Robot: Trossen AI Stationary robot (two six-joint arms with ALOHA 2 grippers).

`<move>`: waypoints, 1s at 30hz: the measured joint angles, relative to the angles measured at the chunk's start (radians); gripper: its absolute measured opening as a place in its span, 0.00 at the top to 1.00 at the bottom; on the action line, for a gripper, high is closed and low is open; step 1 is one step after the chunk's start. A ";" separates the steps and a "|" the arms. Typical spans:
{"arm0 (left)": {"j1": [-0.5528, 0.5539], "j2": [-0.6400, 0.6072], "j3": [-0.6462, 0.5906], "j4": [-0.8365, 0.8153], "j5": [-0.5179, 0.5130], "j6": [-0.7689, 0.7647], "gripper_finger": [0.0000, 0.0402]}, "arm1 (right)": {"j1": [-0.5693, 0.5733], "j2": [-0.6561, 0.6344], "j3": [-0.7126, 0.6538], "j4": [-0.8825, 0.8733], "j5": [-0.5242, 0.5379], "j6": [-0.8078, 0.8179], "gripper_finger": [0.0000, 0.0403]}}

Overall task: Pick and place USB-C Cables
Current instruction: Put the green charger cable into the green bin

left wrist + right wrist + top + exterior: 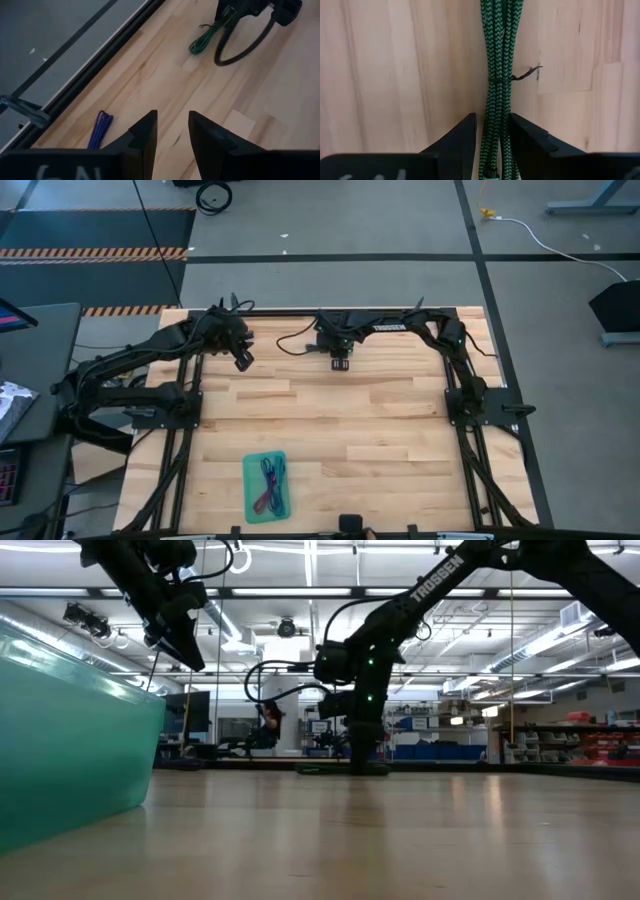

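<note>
The dark green cable (499, 60) lies flat on the wood near the table's far edge, tied round its middle. My right gripper (492, 117) is down at the table over it (340, 364) and closing on it. My left gripper (172, 117) hangs raised near the far left (243, 361), narrowly open and touching nothing. A blue-purple cable (100, 129) lies by the far edge below it. The teal tray (248, 480) near the near edge holds a maroon and a violet cable (270, 485). I see no teal cable. My right gripper is closing on the dark green cable bundle with its two fingers, at a stretch (494, 135) between the tie and one end. The fingers (462, 132) come from above, pointing down, one on each side of the bundle. The cable lies on the table.
Bare wood stretches between the far edge and the tray (70, 740). Black frame rails run along the left and right sides. A white cable with a yellow end (540, 235) lies on the floor beyond the table. The right arm's black hose (240, 45) loops near the green cable.
</note>
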 joint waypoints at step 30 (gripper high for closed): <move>0.000 -0.001 0.000 -0.041 -0.002 0.015 0.70 | 0.582 -0.301 0.063 -0.056 0.131 -0.085 0.96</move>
